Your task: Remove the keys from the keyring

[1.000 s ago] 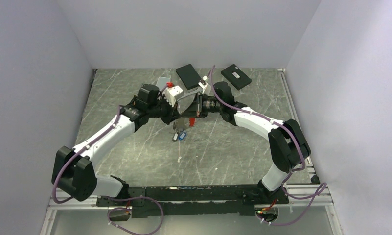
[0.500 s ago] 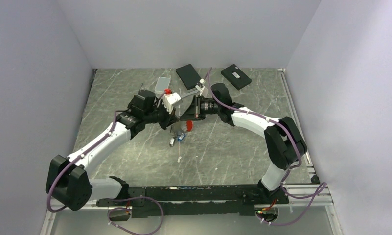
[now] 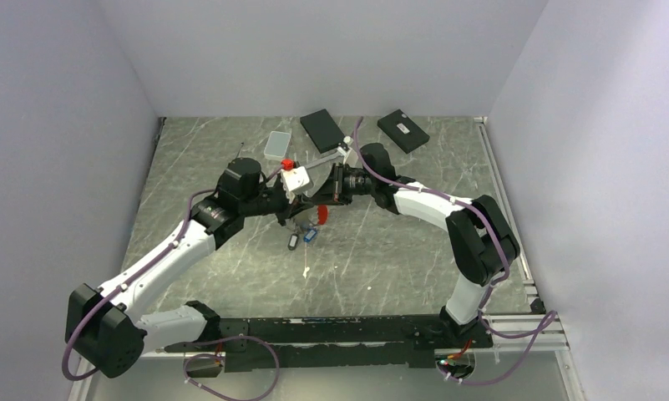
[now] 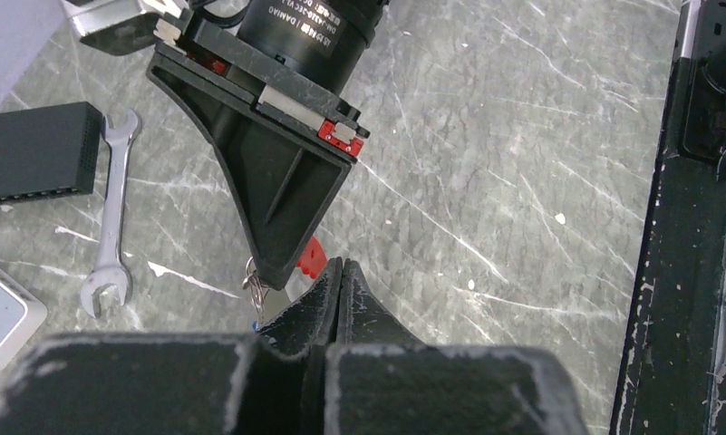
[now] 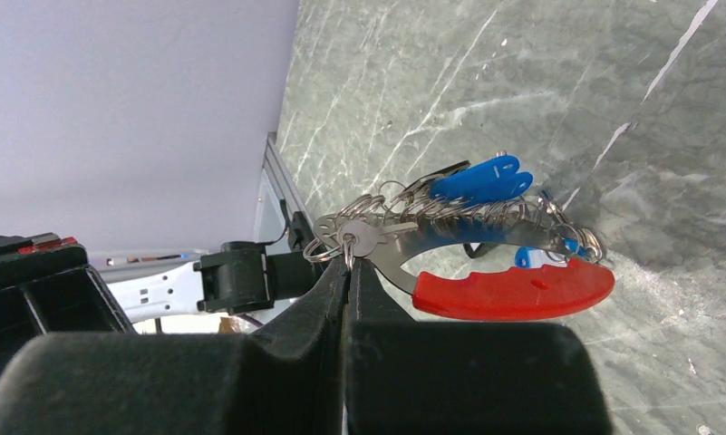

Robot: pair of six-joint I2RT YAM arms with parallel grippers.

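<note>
Your right fingers [image 5: 318, 304] pinch the keyring [image 5: 513, 290] off the worktop [image 5: 522, 72] so the keys [image 5: 481, 178] dangle free for your left fingers [image 4: 318, 304], now closed beside it, grip unclear.

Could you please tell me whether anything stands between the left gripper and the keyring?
Nothing visible does. The left gripper, shut, has its tips right beside the red keyring, which the right gripper pinches by a ring.
</note>
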